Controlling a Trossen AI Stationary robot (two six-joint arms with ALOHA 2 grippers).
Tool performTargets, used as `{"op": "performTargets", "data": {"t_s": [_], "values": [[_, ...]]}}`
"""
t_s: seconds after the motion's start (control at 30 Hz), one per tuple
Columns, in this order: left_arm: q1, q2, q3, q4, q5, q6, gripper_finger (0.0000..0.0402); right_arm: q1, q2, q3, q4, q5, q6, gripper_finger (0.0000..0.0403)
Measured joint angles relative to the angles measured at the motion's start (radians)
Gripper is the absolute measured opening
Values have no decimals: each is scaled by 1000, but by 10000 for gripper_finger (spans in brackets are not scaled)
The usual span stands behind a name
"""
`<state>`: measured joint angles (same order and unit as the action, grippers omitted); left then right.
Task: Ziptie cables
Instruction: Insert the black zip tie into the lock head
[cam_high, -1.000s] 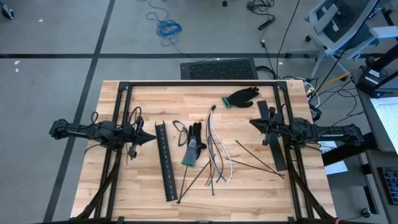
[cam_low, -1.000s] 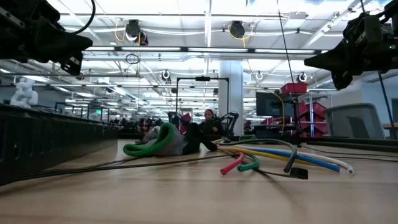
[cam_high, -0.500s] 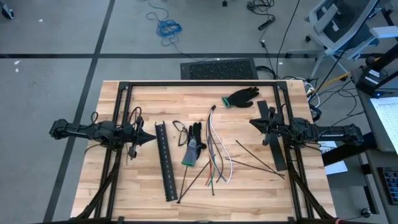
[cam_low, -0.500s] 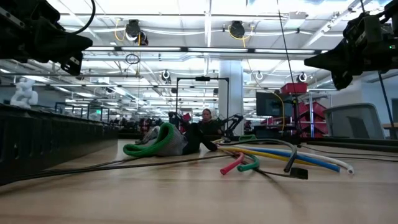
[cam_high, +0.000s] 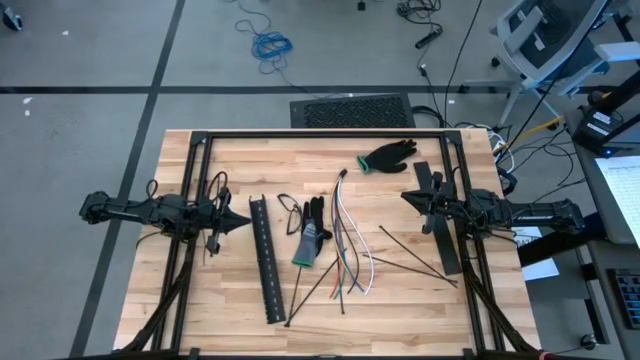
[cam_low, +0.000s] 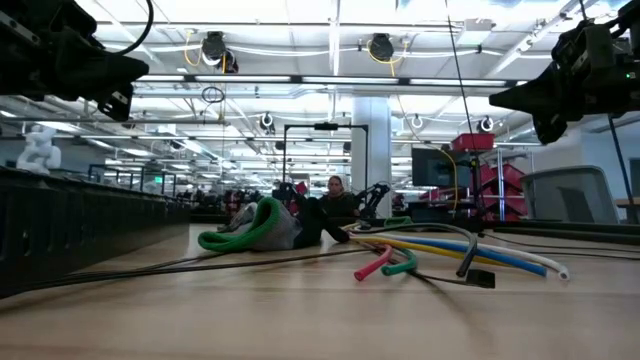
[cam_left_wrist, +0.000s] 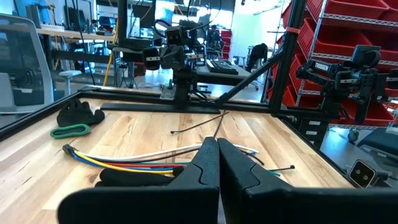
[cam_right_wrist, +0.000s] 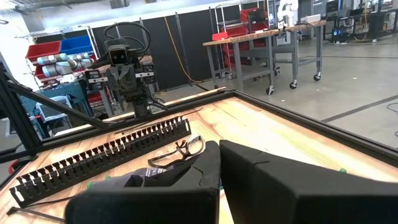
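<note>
Both grippers, left (cam_high: 243, 222) and right (cam_high: 408, 196), pinched together, empty; cables (cam_high: 350, 245) lie mid-frame between them, untouched.

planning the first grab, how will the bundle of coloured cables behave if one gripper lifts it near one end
The cables look thin and lie in loose curves, fanned out at one end, so they would probably droop and splay rather than stay straight. They seem light. Being smooth and round, single strands might slip from a pinch, and they cross the zipties, which could drag along.
</note>
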<state>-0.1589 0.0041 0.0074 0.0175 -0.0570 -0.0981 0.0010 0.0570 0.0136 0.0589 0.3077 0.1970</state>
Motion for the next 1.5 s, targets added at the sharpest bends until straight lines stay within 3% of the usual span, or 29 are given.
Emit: {"op": "performTargets", "data": {"t_s": [0.13,0.2,0.33,0.5,0.6,0.73,0.93,1.07,1.2,1.5], "values": [[1,0,0,32,-17,29,0,0,0,0,0,0,0,0],[2,1,9,173,-26,13,0,0,0,0,0,0,0,0],[2,95,194,325,-101,108,0,0,0,0,0,0,0,0],[2,427,589,146,-135,279,0,0,0,0,-1,0,0,0],[13,615,823,-27,-160,270,0,0,0,0,-1,0,0,0],[26,813,1046,-271,-73,214,0,0,0,0,0,0,0,0],[29,972,1008,-325,-78,54,0,0,0,0,1,0,0,0],[29,1054,885,-176,-166,-88,0,0,0,0,0,0,0,0],[25,1073,799,-13,-222,-250,0,0,0,0,0,0,0,0],[10,1024,775,-84,-316,-387,0,0,0,0,53,0,1,0]]}}
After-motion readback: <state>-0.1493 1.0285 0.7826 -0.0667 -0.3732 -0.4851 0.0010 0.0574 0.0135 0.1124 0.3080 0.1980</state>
